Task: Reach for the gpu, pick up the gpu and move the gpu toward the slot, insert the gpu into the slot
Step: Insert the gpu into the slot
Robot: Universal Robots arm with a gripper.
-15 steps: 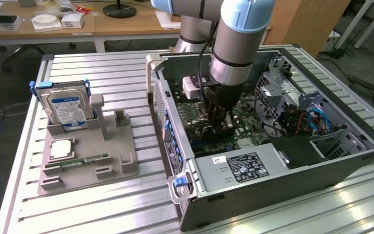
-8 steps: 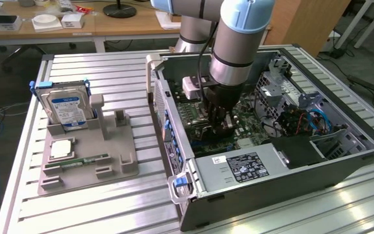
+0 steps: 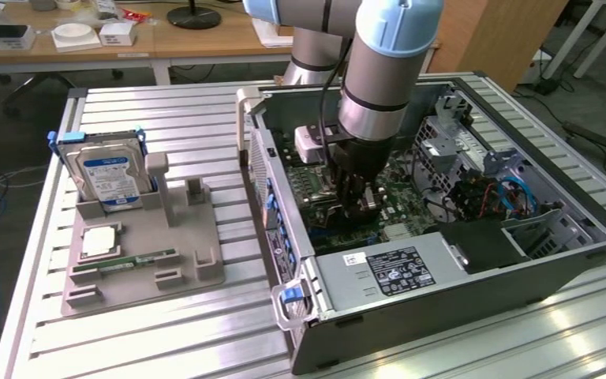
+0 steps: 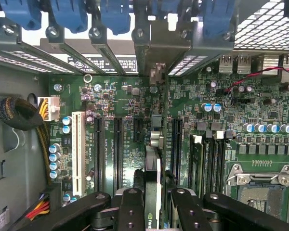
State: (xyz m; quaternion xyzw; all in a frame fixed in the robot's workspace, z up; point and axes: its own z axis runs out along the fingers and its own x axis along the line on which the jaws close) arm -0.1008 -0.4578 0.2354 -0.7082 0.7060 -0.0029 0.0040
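hand grips gpu over motherboard.

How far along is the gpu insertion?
Done: pickup and carry. The gripper is inside the open grey computer case, holding the thin green gpu card edge-on between its black fingers. In hand: the card stands over the green motherboard, in line with its long black slots. Left: whether it is fully seated can't be told.

Slatted metal table: grey fixture tray, open computer case.
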